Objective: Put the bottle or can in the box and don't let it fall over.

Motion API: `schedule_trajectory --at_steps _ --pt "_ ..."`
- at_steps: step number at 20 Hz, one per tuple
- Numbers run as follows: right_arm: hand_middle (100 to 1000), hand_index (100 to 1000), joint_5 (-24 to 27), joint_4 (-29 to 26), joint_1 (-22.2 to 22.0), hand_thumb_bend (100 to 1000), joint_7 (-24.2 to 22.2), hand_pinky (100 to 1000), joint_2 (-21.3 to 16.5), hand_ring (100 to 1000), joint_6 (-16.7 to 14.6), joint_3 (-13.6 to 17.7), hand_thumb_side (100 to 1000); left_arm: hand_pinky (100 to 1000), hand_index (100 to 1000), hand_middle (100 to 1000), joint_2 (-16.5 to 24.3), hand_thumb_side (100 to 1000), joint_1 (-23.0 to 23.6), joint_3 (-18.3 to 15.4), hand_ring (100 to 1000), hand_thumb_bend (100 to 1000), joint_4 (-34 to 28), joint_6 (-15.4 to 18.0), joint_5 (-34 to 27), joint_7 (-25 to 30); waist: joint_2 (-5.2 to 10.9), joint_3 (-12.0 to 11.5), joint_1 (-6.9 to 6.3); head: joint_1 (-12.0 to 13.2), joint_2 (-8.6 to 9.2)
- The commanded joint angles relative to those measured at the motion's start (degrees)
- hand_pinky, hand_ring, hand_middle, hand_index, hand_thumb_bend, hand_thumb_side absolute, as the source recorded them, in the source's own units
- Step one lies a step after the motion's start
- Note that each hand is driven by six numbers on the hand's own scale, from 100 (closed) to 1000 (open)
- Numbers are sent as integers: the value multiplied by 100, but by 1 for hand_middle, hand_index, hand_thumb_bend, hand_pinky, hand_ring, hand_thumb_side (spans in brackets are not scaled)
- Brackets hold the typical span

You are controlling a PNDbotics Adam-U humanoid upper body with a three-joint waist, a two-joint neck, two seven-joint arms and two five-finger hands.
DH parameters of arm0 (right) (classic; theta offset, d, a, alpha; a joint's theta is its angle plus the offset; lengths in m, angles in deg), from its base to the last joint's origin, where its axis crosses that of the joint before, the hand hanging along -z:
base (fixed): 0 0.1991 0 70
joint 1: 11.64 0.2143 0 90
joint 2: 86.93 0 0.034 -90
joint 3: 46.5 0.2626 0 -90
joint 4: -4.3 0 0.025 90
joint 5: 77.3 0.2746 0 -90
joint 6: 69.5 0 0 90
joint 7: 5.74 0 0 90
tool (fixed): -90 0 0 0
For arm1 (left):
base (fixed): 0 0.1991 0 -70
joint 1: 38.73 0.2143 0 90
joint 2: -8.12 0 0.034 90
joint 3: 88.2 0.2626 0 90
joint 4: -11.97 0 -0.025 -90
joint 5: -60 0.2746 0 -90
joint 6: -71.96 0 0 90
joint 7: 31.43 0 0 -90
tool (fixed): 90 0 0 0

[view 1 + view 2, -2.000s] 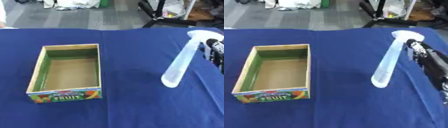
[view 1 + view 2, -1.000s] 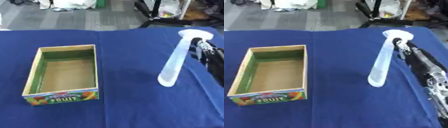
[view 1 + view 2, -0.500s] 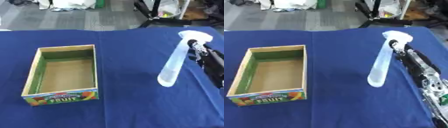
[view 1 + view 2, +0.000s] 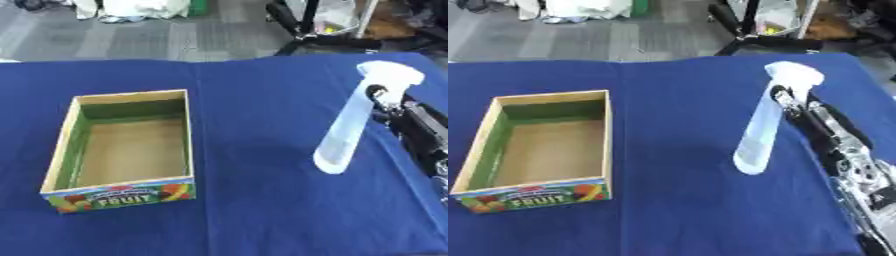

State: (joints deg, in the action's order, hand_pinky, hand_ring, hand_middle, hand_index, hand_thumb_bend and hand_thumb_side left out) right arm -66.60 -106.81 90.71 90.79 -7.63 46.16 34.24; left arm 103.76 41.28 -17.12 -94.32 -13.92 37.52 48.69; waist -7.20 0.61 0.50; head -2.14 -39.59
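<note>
Fingers [image 4: 783,98] of the right hand [image 4: 802,112] touch the spray bottle's [image 4: 765,123] neck; curled or straight, I cannot tell. Well left sits the fruit box [image 4: 125,149].

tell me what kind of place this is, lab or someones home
Probably a lab or workshop: a table under a blue cloth, a grey floor with black stand legs behind it, and a robot hand at a spray bottle beside a wooden box.

The box [image 4: 127,150] is sitting left of centre on the desk [image 4: 245,210]; the bottle [image 4: 763,127] is standing at right, the right hand [image 4: 802,112] touching it.
</note>
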Motion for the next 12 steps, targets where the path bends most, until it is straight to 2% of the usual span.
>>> schedule_trajectory --at_steps 1,4,8,12 --pt "1000 1000 -32 9 78 100 -18 1000 -50 1000 -34 11 852 899 781 1000 137 557 -48 -1 1000 668 -60 8 -28 25 33 -1 -19 39 117" --pt "1000 1000 -28 63 85 100 -38 1000 -25 1000 -46 -3 855 899 781 1000 138 557 -46 -2 1000 667 -57 12 -28 27 31 0 -21 88 127" --pt "1000 1000 -40 109 99 100 -71 1000 -6 1000 -68 -26 859 899 781 1000 134 557 -46 -1 1000 667 -55 14 -29 33 20 6 -29 339 171" --pt "1000 1000 -58 183 128 100 -81 1000 15 1000 -53 -49 865 899 780 1000 132 558 -41 -3 1000 665 -52 20 -28 37 -1 7 -42 346 166"
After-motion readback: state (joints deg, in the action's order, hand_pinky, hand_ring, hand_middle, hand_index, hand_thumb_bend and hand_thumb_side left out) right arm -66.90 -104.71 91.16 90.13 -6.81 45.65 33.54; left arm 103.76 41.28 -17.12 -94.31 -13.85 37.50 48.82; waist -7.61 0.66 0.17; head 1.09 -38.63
